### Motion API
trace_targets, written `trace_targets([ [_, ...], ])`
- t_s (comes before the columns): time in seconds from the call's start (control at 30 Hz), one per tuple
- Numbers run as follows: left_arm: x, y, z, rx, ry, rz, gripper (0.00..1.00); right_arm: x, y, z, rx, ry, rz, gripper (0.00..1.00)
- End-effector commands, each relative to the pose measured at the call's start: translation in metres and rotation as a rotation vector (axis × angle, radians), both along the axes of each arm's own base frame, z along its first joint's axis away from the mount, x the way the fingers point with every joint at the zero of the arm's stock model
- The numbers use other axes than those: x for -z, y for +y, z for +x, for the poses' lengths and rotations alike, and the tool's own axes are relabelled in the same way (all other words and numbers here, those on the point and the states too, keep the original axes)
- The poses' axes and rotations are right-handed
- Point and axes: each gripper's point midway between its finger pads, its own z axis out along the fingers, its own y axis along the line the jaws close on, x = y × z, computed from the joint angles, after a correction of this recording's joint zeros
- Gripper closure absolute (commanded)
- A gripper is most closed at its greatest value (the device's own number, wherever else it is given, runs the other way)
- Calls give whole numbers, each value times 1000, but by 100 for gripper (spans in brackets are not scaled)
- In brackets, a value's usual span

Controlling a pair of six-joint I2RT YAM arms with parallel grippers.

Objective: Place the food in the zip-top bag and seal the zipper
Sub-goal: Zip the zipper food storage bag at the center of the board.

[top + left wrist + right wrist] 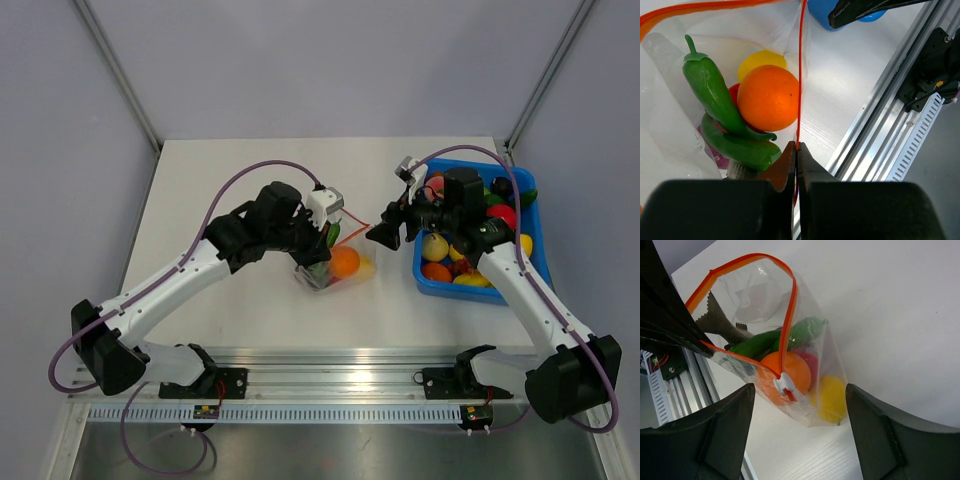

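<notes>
The clear zip-top bag point(322, 277) stands on the table between the arms, its mouth open. Inside it are an orange point(768, 97), two green peppers point(710, 90), a yellow fruit point(760, 60) and a red piece. My left gripper point(797, 146) is shut on the orange-red zipper strip point(801, 75) at the bag's near edge; it also shows in the top view point(333, 232). My right gripper point(799, 390) is open, with the white zipper slider point(784, 385) between its jaws and not touched. In the top view it point(380, 235) hovers at the bag's right end.
A blue bin point(478, 293) with several more toy fruits and vegetables stands at the right, under the right arm. An aluminium rail point(890, 125) runs along the table's near edge.
</notes>
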Motion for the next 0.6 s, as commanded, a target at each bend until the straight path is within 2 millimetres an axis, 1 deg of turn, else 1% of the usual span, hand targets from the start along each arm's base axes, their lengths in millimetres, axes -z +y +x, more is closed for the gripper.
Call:
trace_targets([
  [0.0, -20, -4, 1, 25, -46, -54, 100, -7, 8, -5, -104, -82, 14, 21],
  [0.07, -18, -5, 2, 24, -44, -49, 100, -6, 10, -8, -126, -75, 28, 23],
  [0.13, -22, -6, 3, 24, -51, -53, 100, -2, 11, -11, -135, -64, 31, 28],
  [0.17, -21, -6, 4, 24, -44, -49, 100, -1, 11, -11, -131, -59, 32, 31],
  [0.3, -23, -8, 4, 27, -44, -51, 100, 6, 9, -9, -108, -44, 32, 44],
  [0.4, -23, -8, 5, 27, -40, -52, 100, 9, 10, -5, -87, -41, 42, 46],
  [0.5, -22, -9, 4, 32, -34, -54, 100, 8, 13, -4, -98, -39, 65, 54],
  [0.53, -23, -10, 3, 34, -31, -57, 100, 8, 14, -4, -98, -38, 66, 54],
  [0.57, -23, -10, 3, 35, -30, -58, 100, 7, 14, -2, -98, -38, 70, 57],
])
